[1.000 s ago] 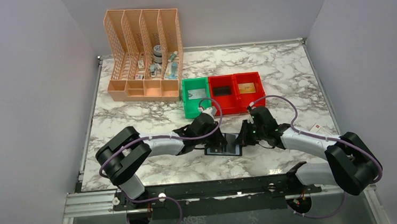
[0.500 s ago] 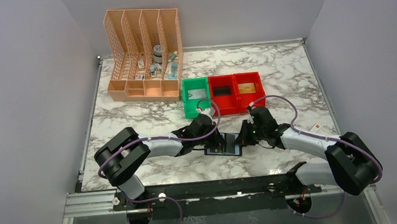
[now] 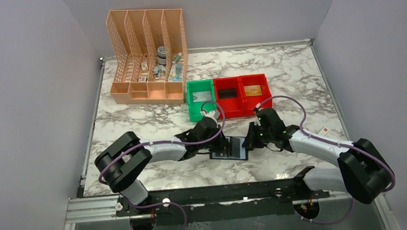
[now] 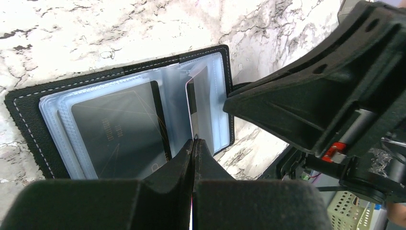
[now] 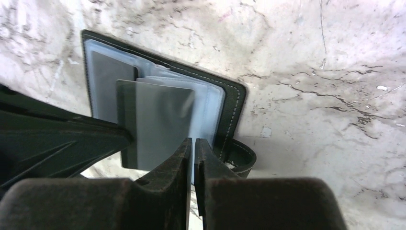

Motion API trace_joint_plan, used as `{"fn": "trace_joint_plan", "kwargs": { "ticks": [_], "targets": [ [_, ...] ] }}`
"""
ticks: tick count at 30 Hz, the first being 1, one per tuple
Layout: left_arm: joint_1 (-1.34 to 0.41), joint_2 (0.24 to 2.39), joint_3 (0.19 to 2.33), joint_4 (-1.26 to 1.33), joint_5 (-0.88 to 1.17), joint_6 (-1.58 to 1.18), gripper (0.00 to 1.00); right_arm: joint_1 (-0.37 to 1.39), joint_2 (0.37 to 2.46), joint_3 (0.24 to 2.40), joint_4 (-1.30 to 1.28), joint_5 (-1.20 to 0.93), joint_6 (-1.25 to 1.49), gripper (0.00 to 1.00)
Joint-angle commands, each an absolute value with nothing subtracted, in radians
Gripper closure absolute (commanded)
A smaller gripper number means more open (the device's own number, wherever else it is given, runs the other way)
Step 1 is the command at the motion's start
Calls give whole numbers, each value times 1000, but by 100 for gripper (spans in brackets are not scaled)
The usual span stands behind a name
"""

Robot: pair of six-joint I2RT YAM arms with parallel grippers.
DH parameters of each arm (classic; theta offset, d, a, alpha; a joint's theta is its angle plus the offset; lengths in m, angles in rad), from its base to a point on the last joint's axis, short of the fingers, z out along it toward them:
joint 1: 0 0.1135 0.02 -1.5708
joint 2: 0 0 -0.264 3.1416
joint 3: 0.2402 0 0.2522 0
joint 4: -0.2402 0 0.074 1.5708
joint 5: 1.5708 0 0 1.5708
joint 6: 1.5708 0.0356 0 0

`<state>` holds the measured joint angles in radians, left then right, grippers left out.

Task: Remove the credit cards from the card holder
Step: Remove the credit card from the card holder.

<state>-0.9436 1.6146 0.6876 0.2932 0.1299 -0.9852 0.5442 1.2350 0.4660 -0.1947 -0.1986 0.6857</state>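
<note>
The card holder (image 3: 237,148) lies open on the table (image 3: 135,115) toward its near edge, between the two arms and nearer than the green and red bins (image 3: 228,96), with a dark card (image 4: 119,129) flat in a clear sleeve of its left half. The left gripper (image 4: 194,143) is pressed together, pinching the edge of a credit card (image 5: 158,122) that stands tilted up from the middle. The right gripper (image 5: 194,142) is closed to a sliver, its tips at the clear sleeves of the right half; whether it grips them I cannot tell.
</note>
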Motion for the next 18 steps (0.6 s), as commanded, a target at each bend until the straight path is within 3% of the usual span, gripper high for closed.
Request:
{"fn": "trace_joint_plan", "kwargs": {
  "ticks": [1, 4, 10, 18],
  "targets": [
    [-940, 1595, 684, 269, 107, -973, 100, 546, 1159, 507, -218, -211, 645, 90],
    [-939, 1602, 689, 270, 118, -971, 100, 546, 1154, 499, -166, -281, 642, 85],
    [-939, 1602, 680, 277, 125, -971, 100, 547, 1251, 455, -113, -315, 702, 84],
    [-939, 1622, 674, 328, 170, -983, 84, 546, 1306, 410, -129, -191, 713, 85]
  ]
}}
